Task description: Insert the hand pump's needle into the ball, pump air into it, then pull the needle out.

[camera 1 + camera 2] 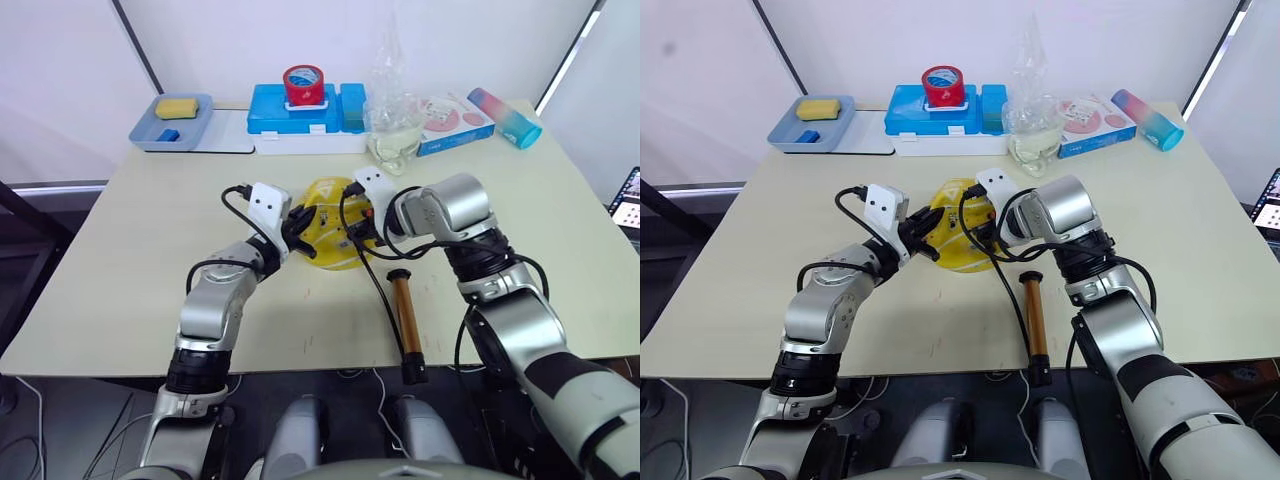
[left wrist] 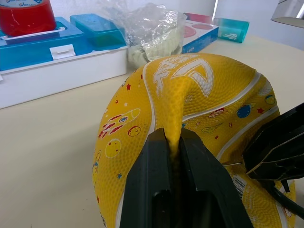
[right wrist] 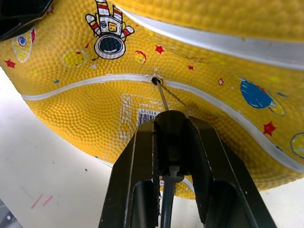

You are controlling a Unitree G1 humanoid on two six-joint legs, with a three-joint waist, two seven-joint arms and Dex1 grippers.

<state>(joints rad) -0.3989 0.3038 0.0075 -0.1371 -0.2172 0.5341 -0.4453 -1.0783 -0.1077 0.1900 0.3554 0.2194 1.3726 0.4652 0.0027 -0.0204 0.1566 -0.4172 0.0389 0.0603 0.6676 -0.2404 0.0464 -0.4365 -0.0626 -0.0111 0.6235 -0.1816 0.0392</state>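
Needle tip at the valve: my right gripper (image 3: 172, 137) pinches the black fitting of the thin metal needle (image 3: 162, 98), whose point sits at the mouth of the small dark valve hole on a white seam of the dented yellow rubber ball (image 1: 330, 235). Whether the pin is already partly in, I cannot tell. Seen along my right fingers (image 3: 130, 180), the needle's long axis runs from the fitting toward about eleven o'clock, with the hole just beyond the pin's end. In my judgement the coming push must follow that same line, or the pin may bend or skate along the seam.

My left gripper (image 2: 173, 142) is pressed together on a raised fold of the ball's yellow skin, bracing it from the nine o'clock side on the beige table (image 1: 120, 280). The right gripper works from the three o'clock side and is the nearer to the valve.

The hand pump's gold-bronze barrel (image 1: 406, 313), black-capped at both ends, lies free on the table at about five o'clock from the ball, its length running toward me, with the thin black hose (image 1: 380, 285) leading back up to my right fingers. Nothing holds its handle.
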